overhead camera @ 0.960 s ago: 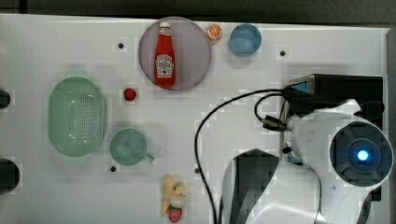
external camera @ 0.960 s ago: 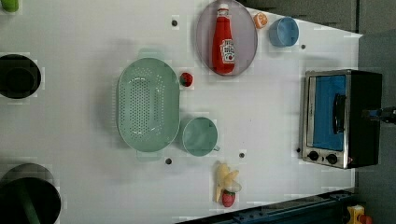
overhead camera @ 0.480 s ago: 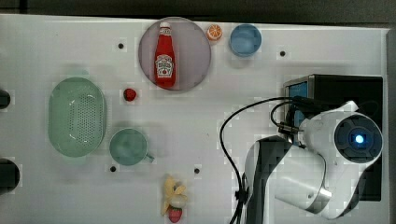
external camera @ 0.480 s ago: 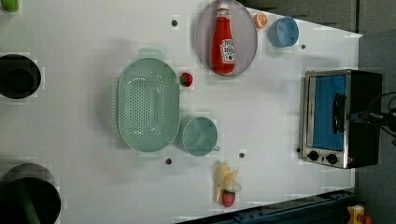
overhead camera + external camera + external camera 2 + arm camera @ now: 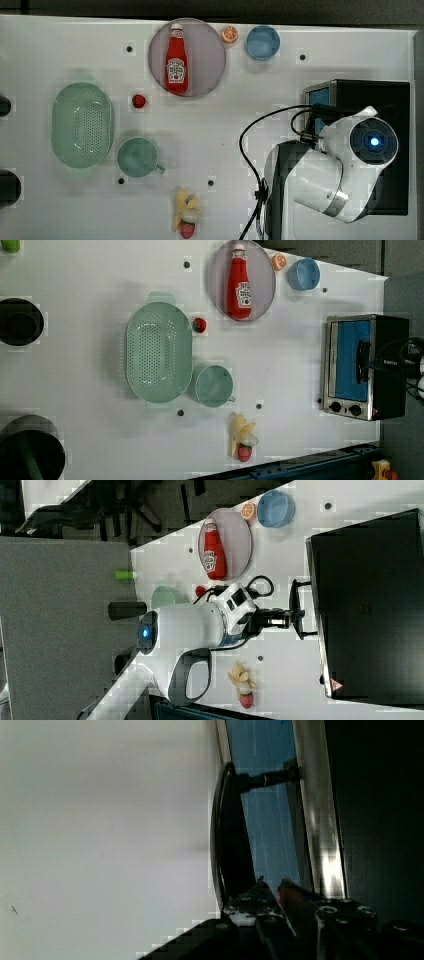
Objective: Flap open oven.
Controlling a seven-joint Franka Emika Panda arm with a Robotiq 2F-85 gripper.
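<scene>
— How are the cameras sitting around you?

— The top view is looking straight down on the table (image 5: 210,130). The left view is also looking down, taking in more of the far side. The right view is looking from a slant. All three are sharing the oven (image 5: 367,367).

— And the wrist view?

— It's riding close, facing the oven's glass door (image 5: 267,820).

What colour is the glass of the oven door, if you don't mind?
Blue-tinted; the oven door glass shows best in the left view.

bottle (image 5: 176,59) on plate (image 5: 210,70) — beside orange (image 5: 229,34)
</scene>
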